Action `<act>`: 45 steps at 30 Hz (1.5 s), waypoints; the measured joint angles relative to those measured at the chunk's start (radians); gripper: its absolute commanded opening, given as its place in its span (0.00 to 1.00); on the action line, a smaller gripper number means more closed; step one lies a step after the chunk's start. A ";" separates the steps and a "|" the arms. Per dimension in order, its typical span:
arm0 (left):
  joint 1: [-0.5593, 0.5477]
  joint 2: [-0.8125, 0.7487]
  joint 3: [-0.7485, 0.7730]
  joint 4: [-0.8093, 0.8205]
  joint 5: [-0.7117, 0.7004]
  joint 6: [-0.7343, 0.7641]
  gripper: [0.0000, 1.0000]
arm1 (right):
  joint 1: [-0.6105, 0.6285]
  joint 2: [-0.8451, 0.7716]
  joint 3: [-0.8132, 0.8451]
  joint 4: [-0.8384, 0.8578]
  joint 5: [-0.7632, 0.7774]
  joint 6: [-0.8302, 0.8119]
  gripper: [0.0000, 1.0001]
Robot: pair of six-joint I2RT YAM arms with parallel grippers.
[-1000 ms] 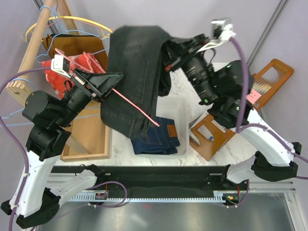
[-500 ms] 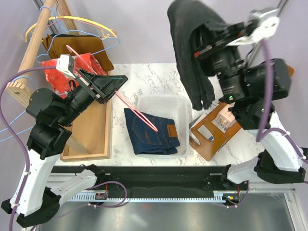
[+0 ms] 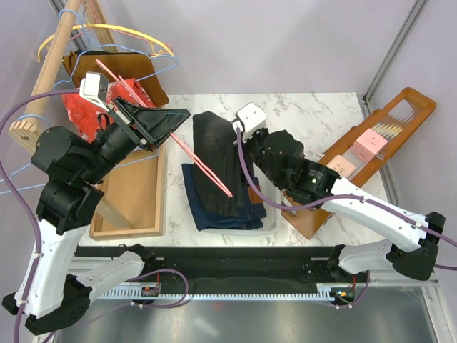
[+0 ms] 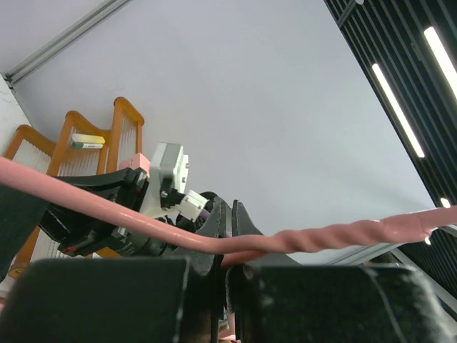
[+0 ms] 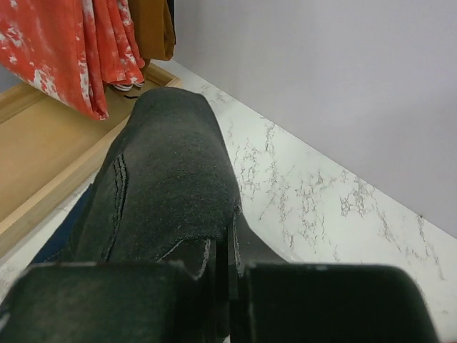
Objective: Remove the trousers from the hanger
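The charcoal trousers [image 3: 216, 153] hang from my right gripper above the white basket [image 3: 271, 214] and the dark blue denim pair [image 3: 221, 214]. My right gripper [image 3: 241, 143] is shut on the charcoal cloth near its far end; in the right wrist view the trousers [image 5: 164, 186] fill the space before the jaws. My left gripper [image 3: 171, 125] is shut on a bare pink hanger [image 3: 203, 163] and holds it in the air, its tip over the trousers. In the left wrist view the hanger [image 4: 300, 239] runs across the closed jaws.
A wooden rack [image 3: 53, 68] with wire hangers, a red white-mottled cloth [image 3: 107, 100] and a brown garment [image 3: 114, 68] stands at the left over a wooden tray [image 3: 132, 207]. A brown board [image 3: 371, 146] with small items lies at the right.
My right arm has swung down from high above and brought the charcoal trousers down over the basket and the denim pair, still held in the air. My left gripper still holds the pink hanger, barely moved.
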 measured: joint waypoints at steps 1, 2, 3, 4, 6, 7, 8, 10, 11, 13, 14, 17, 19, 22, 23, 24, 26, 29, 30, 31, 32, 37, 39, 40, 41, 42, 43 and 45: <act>0.000 0.000 0.000 0.000 0.001 0.000 0.02 | -0.003 -0.001 -0.013 -0.007 -0.002 0.005 0.00; 0.000 0.000 0.000 0.000 0.004 0.001 0.02 | -0.013 -0.007 -0.024 -0.009 -0.002 0.012 0.00; 0.000 0.000 0.000 0.001 0.008 0.001 0.02 | -0.023 -0.018 -0.027 -0.010 -0.002 0.014 0.00; 0.000 -0.001 0.000 0.001 0.015 0.001 0.02 | -0.032 -0.030 -0.027 -0.011 -0.002 0.014 0.00; 0.000 -0.002 0.000 0.001 0.021 0.001 0.02 | -0.058 -0.064 -0.027 -0.011 0.000 0.012 0.00; 0.000 -0.003 0.000 0.001 0.023 0.001 0.02 | -0.069 -0.080 -0.024 -0.014 0.001 0.007 0.00; 0.000 -0.003 0.000 0.001 0.024 0.001 0.02 | -0.079 -0.092 -0.011 -0.021 0.002 -0.001 0.00; 0.000 -0.005 0.000 0.001 0.024 0.001 0.02 | -0.096 -0.100 0.020 -0.031 0.004 -0.018 0.00; 0.000 -0.005 0.000 0.002 0.024 0.001 0.02 | -0.102 -0.100 0.040 -0.035 0.005 -0.029 0.00; 0.000 -0.006 0.000 0.004 0.024 0.001 0.02 | -0.106 -0.099 0.064 -0.036 -0.001 -0.043 0.00; 0.000 -0.006 0.000 0.005 0.025 0.001 0.02 | -0.107 -0.099 0.069 -0.035 -0.007 -0.041 0.00; 0.000 -0.011 0.000 0.008 0.025 0.001 0.02 | -0.110 -0.091 0.060 -0.034 -0.060 -0.004 0.00; 0.000 -0.018 0.000 0.008 0.025 0.001 0.02 | -0.112 -0.076 0.024 -0.027 -0.111 0.049 0.00; 0.000 -0.023 0.000 0.008 0.025 0.001 0.02 | -0.109 -0.034 -0.045 -0.023 -0.193 0.151 0.00; 0.000 -0.024 0.000 0.008 0.025 0.001 0.02 | -0.103 -0.013 -0.071 -0.024 -0.217 0.186 0.01; 0.000 -0.024 0.000 0.008 0.025 0.001 0.02 | -0.095 0.006 -0.090 -0.028 -0.233 0.212 0.02; 0.000 -0.029 0.000 0.008 0.025 0.001 0.02 | -0.064 0.049 -0.135 -0.033 -0.265 0.272 0.05; 0.000 -0.030 0.000 0.008 0.025 0.001 0.02 | -0.008 0.085 -0.168 -0.043 -0.322 0.350 0.09; 0.000 -0.030 0.000 0.008 0.025 0.001 0.02 | 0.008 0.086 -0.169 -0.048 -0.343 0.372 0.14; 0.000 -0.030 0.000 0.008 0.025 0.001 0.02 | 0.018 0.084 -0.169 -0.054 -0.359 0.392 0.17; 0.000 -0.029 0.000 0.009 0.025 0.001 0.02 | 0.022 0.081 -0.169 -0.061 -0.372 0.411 0.18; 0.000 -0.019 0.000 0.017 0.025 0.001 0.02 | 0.009 0.077 -0.162 -0.153 -0.421 0.479 0.43; 0.000 -0.015 -0.001 0.022 0.024 0.001 0.02 | 0.007 0.077 -0.159 -0.204 -0.446 0.507 0.60; 0.000 -0.013 -0.002 0.024 0.025 0.000 0.02 | 0.006 0.077 -0.159 -0.232 -0.462 0.518 0.65; 0.000 -0.013 -0.002 0.026 0.024 0.000 0.02 | 0.006 0.077 -0.159 -0.256 -0.474 0.531 0.71; 0.000 -0.012 -0.005 0.030 0.025 0.000 0.02 | 0.006 0.077 -0.156 -0.295 -0.488 0.537 0.91; 0.000 -0.012 -0.005 0.031 0.024 -0.001 0.02 | 0.006 0.077 -0.153 -0.333 -0.500 0.543 0.98; 0.000 -0.011 -0.008 0.038 0.024 -0.005 0.02 | 0.006 0.068 -0.140 -0.410 -0.521 0.554 0.98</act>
